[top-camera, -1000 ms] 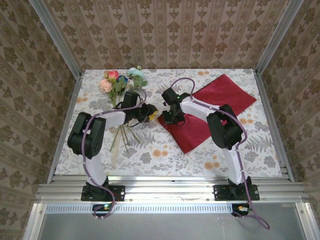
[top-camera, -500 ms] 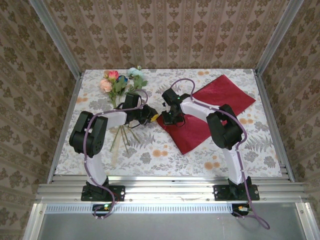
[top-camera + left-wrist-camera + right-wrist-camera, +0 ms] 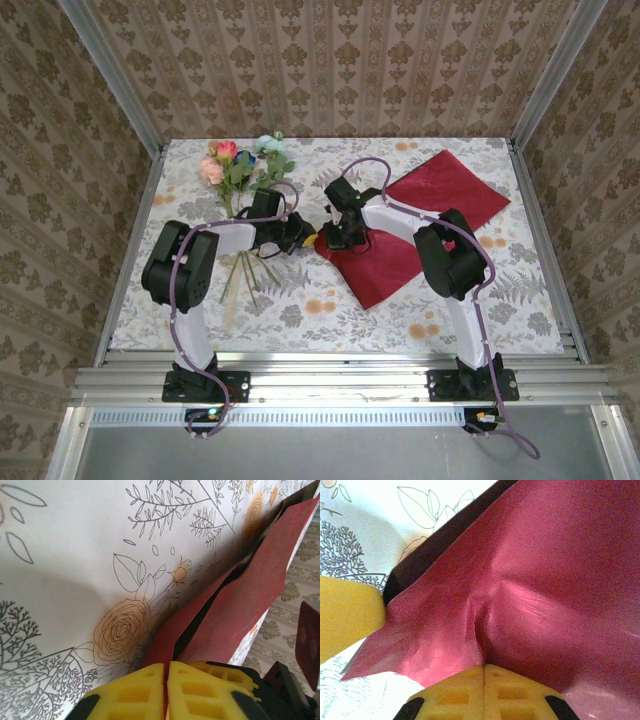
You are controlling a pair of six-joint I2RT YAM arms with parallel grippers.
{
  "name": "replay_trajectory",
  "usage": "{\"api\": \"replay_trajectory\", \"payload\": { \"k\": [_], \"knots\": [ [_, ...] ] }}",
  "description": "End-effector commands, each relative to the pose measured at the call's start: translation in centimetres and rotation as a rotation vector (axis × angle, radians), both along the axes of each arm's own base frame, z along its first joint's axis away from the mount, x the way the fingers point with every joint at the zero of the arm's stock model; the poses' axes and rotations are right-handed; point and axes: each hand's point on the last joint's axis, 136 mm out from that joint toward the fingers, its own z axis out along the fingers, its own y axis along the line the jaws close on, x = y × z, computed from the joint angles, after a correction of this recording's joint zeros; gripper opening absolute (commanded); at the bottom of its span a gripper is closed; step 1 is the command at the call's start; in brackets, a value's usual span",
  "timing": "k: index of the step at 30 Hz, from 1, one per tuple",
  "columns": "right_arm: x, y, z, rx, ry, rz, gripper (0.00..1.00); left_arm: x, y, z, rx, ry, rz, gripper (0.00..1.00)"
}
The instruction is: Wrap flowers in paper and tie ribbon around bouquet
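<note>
The red paper lies on the right half of the table, its left corner lifted off the cloth. My left gripper is shut on that corner's edge; in the left wrist view the yellow fingertips pinch the paper. My right gripper is shut on a puckered fold of the paper just beside it. The left gripper's yellow finger shows at the left of the right wrist view. The flowers lie at the far left, stems pointing towards me. A pale strip, perhaps the ribbon, lies among the stems.
The flowered tablecloth covers the table inside patterned walls. The left arm's forearm crosses above the flower stems. A metal rail runs along the near edge.
The left gripper has edged slightly nearer, onto the paper's left corner beside the right gripper. The paper and the right arm have barely shifted.
</note>
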Motion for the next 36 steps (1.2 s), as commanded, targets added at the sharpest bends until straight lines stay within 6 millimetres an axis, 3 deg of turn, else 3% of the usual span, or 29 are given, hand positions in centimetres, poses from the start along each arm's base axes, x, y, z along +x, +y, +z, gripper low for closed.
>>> {"api": "replay_trajectory", "payload": {
  "k": [1,9,16,24,28,34,36],
  "knots": [
    [-0.3,0.3,1.6,0.038,-0.008,-0.008,0.02,0.0,-0.1,-0.3,0.020,0.006,-0.012,0.01],
    [-0.3,0.4,2.6,0.053,-0.024,-0.008,0.03,0.2,0.4,-0.3,0.051,-0.009,-0.005,0.00],
    [-0.6,0.3,4.0,0.073,-0.042,-0.002,0.09,0.4,1.6,-0.6,0.084,-0.010,0.018,0.00],
    [-1.7,-0.2,3.3,0.066,-0.015,0.002,0.16,0.9,1.6,-0.5,0.065,-0.013,0.026,0.00],
    [-2.0,-0.5,2.8,0.059,-0.010,-0.010,0.00,0.7,1.4,-0.5,0.055,-0.009,0.018,0.00],
    [-1.7,-1.2,3.6,0.018,-0.058,-0.022,0.00,0.2,1.5,-0.6,0.052,0.005,0.007,0.00],
    [-1.9,-1.9,3.6,-0.047,-0.079,-0.025,0.15,-0.1,1.5,-0.4,0.051,0.009,0.005,0.00]
  ]
}}
